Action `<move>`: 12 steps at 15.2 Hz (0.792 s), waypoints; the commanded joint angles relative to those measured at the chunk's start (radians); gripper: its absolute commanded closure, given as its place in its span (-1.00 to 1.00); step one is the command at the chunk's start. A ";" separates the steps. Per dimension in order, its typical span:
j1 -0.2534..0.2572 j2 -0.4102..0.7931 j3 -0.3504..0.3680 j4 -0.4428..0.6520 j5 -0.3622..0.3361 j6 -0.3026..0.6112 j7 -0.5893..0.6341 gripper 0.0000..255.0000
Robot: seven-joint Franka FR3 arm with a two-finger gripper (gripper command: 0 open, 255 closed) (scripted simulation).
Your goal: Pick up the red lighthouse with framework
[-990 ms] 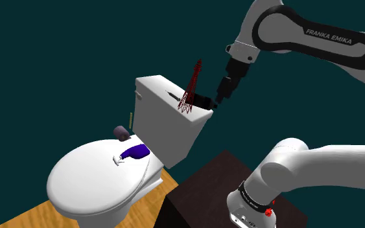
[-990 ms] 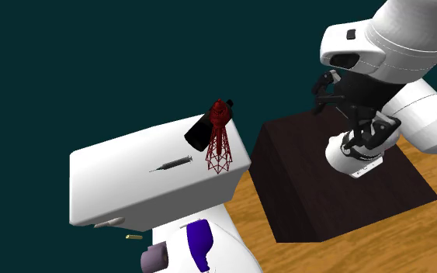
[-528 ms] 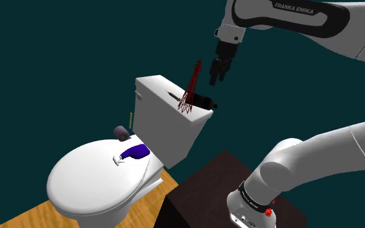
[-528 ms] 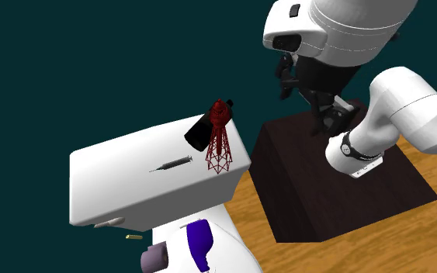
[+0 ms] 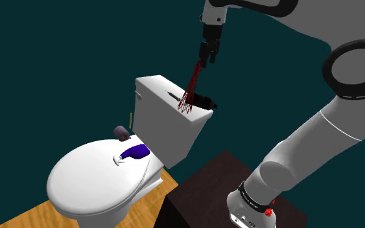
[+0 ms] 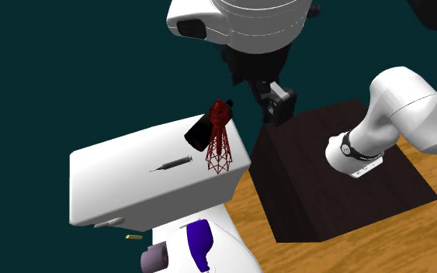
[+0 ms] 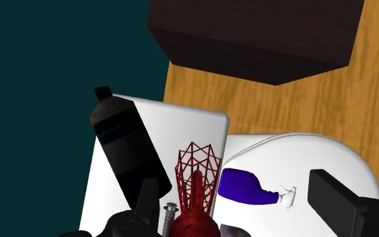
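On top of the toilet tank (image 5: 168,126), where exactly is the red lighthouse (image 5: 190,91)? — mako

Standing upright near the tank's end on the dark stand's (image 6: 341,186) side, lattice legs on the lid. A black bottle (image 7: 127,145) is lying just beside it. — rin

And the hand (image 5: 209,55)? — mako

Hovering right above the lighthouse's tip, pointing down, fingers (image 7: 342,202) spread wide, gripping nothing. From the wrist cam the red top sits between them. Purple spray bottle (image 5: 135,153) is lower down on the toilet lid (image 5: 83,181). — rin
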 commanded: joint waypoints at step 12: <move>0.003 0.182 0.007 0.161 -0.060 -0.017 -0.021 -1.00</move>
